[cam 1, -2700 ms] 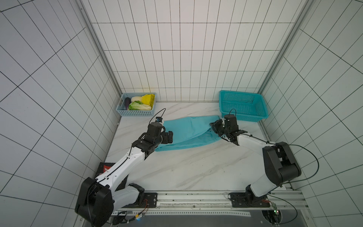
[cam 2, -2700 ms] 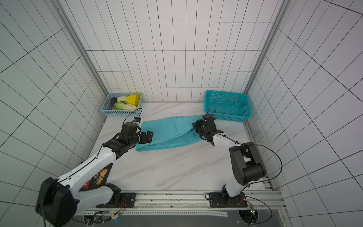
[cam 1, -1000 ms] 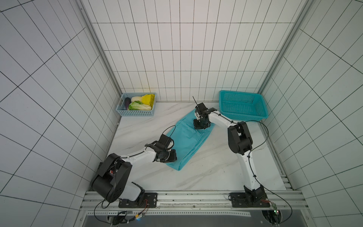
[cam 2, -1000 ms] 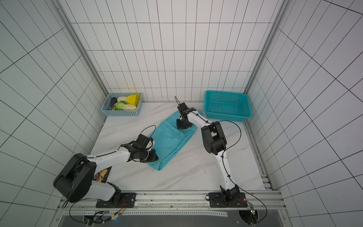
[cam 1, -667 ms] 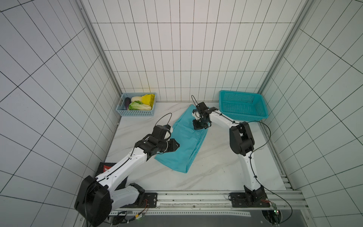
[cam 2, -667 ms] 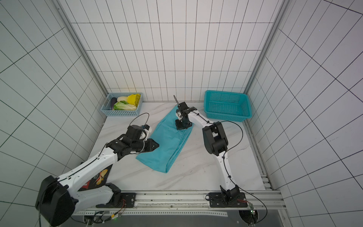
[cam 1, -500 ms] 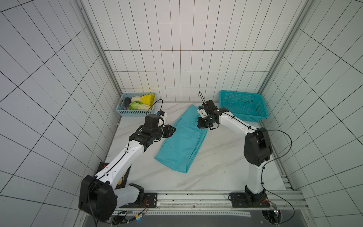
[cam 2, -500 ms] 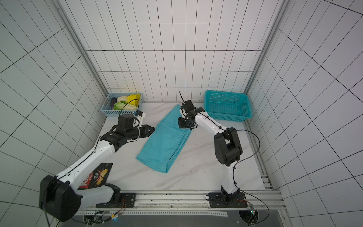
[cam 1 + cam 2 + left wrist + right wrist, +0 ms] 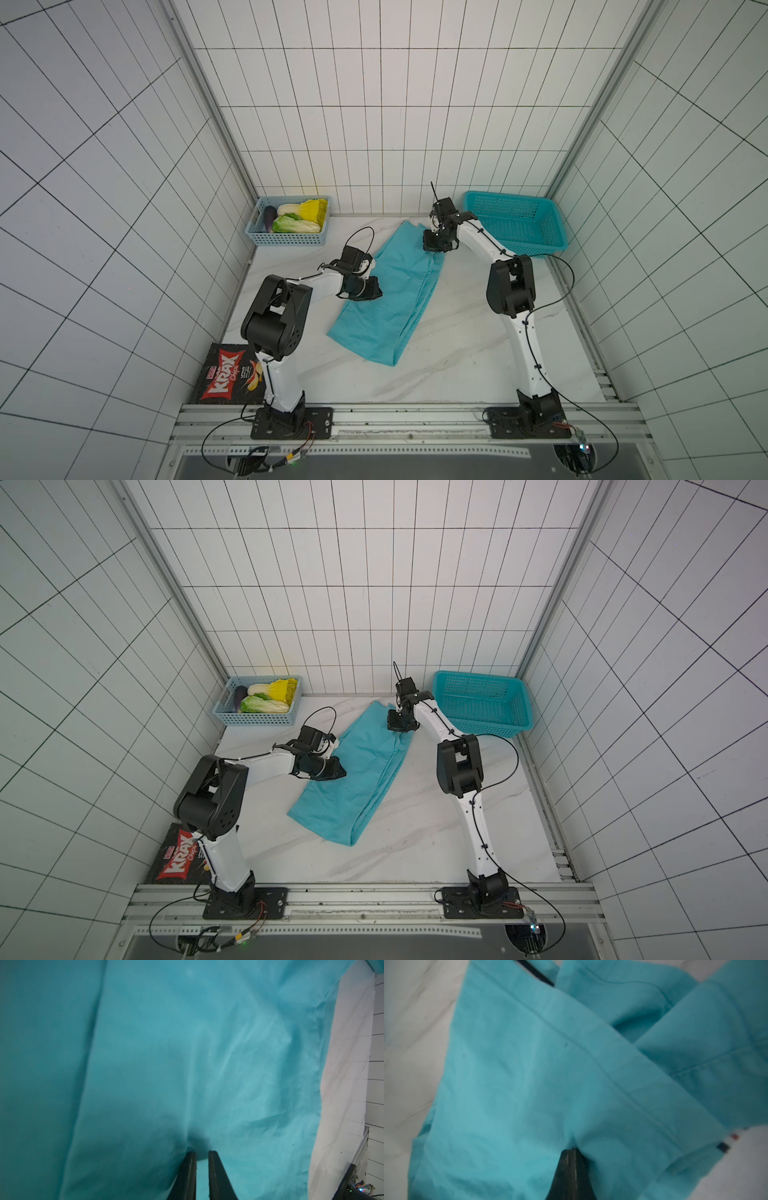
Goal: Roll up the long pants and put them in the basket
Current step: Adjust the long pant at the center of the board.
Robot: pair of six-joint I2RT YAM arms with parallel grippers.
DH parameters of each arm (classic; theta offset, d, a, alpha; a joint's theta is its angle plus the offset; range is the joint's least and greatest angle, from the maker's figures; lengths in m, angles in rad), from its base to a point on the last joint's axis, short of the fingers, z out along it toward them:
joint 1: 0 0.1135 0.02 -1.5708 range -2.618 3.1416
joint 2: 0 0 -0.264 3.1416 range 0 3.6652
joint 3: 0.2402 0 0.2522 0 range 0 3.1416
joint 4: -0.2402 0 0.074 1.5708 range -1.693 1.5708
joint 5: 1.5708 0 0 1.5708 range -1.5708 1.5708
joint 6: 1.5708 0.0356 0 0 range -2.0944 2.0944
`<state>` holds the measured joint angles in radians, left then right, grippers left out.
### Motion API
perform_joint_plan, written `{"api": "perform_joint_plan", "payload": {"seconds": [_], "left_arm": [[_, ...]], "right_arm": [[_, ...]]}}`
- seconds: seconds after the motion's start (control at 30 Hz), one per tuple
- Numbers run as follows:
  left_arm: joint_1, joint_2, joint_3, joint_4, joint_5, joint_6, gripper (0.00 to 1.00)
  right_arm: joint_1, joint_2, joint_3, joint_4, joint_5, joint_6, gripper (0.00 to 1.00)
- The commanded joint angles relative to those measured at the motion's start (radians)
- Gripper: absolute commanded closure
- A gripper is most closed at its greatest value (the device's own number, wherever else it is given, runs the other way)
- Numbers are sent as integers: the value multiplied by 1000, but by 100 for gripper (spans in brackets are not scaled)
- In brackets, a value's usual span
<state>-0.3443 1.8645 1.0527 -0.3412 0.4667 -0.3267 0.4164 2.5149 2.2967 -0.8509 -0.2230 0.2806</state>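
Observation:
The long pants (image 9: 390, 307) are teal-blue cloth, lying folded lengthwise in a slanted strip from the back middle of the table toward the front, seen in both top views (image 9: 357, 779). My left gripper (image 9: 376, 289) sits at the strip's left edge, about halfway along. In the left wrist view its jaws (image 9: 202, 1153) stand a narrow gap apart, pinching a dark pucker of cloth. My right gripper (image 9: 433, 249) is down on the far right corner. In the right wrist view it (image 9: 572, 1150) is shut, with cloth (image 9: 529, 1084) bunched at its tips.
A teal mesh basket (image 9: 515, 220) stands at the back right, close to the right arm. A pale blue basket (image 9: 291, 241) of vegetables stands at the back left. A chips bag (image 9: 230, 374) lies on the table's front left. Bare marble (image 9: 457, 332) lies right of the pants.
The pants swung from lying crosswise to a slanted front-to-back strip. In the last half second my left gripper came from beside the far left edge onto the strip's left edge; the right gripper moved toward the back and down.

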Motion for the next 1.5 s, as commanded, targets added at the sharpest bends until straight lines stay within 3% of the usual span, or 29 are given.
{"api": "perform_joint_plan", "payload": {"seconds": [0.0, 0.1, 0.27, 0.43, 0.57, 0.7, 0.8, 0.87, 0.93, 1.03, 1.17, 1.3, 1.37, 1.47], "left_arm": [[25, -40, -70, 27, -31, -36, 84], [27, -63, -128, 46, -22, -61, 84], [1, -91, -194, 97, 20, -111, 84], [-149, -74, -187, 160, 45, -216, 85], [-236, -45, -203, 295, 95, -349, 85], [-248, -60, -183, 314, 96, -388, 86], [-197, -111, -170, 373, 117, -440, 84], [-168, -157, -116, 384, 145, -481, 83], [-158, -240, -49, 286, 105, -441, 81], [-140, -412, -42, 132, 7, -346, 74], [-93, -634, -272, 63, 7, -306, 74], [-87, -709, -497, 63, 83, -304, 77], [-92, -690, -579, 97, 94, -308, 78], [-91, -633, -634, 161, 113, -296, 79]], "right_arm": [[-47, 34, 28, -147, 136, -63, 100], [-57, 25, 7, -121, 158, -100, 100], [-43, 96, 143, -130, 125, -156, 100], [-2, 209, 315, -129, 62, -176, 100], [12, 240, 328, -83, 26, -141, 100], [10, 196, 335, -76, -34, -143, 100], [10, 50, 260, -64, -68, -144, 99], [10, -91, 167, -63, -69, -137, 98], [9, -267, -4, -38, -55, -115, 95], [13, -599, -431, 102, -93, -11, 90], [97, -1002, -1103, 497, -316, 167, 100], [249, -1106, -1418, 615, -435, 239, 100], [339, -1064, -1479, 659, -443, 261, 100], [394, -957, -1520, 692, -428, 284, 100]]}}
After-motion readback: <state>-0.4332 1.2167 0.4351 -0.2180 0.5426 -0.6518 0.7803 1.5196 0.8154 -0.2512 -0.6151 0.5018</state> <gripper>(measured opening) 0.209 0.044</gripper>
